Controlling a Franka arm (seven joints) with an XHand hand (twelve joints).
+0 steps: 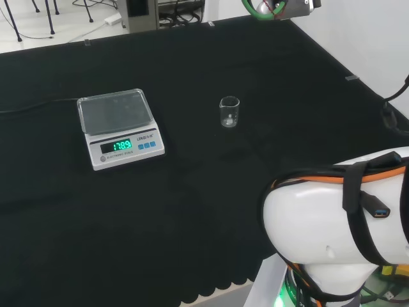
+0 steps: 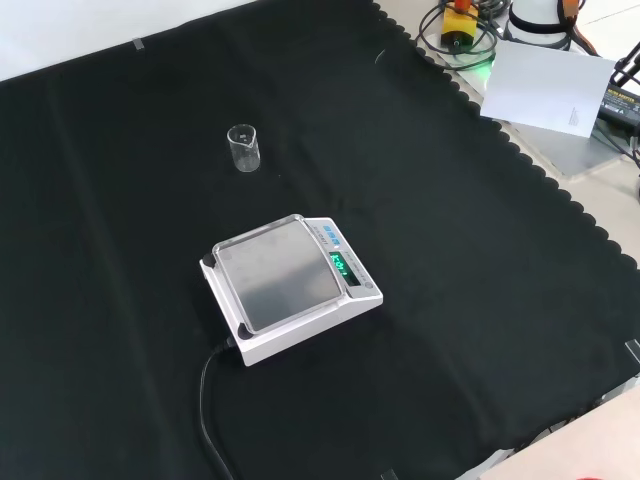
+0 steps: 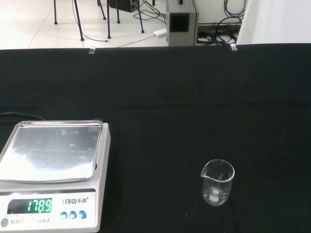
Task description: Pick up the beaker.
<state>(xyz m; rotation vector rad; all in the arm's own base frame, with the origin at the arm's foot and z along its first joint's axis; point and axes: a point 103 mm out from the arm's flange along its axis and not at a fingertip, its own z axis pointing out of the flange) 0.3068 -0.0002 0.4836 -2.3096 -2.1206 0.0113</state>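
Scale [image 1: 120, 130]: left in the head view, lit display, bare pan. Your approach could clip it if you swing in low from that side.
Cable [image 2: 207, 395]: runs off the scale toward the bench edge; a snag would drag the scale.
Beaker [image 1: 229, 112]: upright on the cloth, right of the scale and well apart from it, looks empty. Clear and light, so a stray touch may tip or skid it.
Hand: cannot tell whether fingers are apart or together.

The black cloth [image 1: 192, 211] carries an upright beaker [image 1: 229, 112] and a scale [image 1: 119, 129], well apart.
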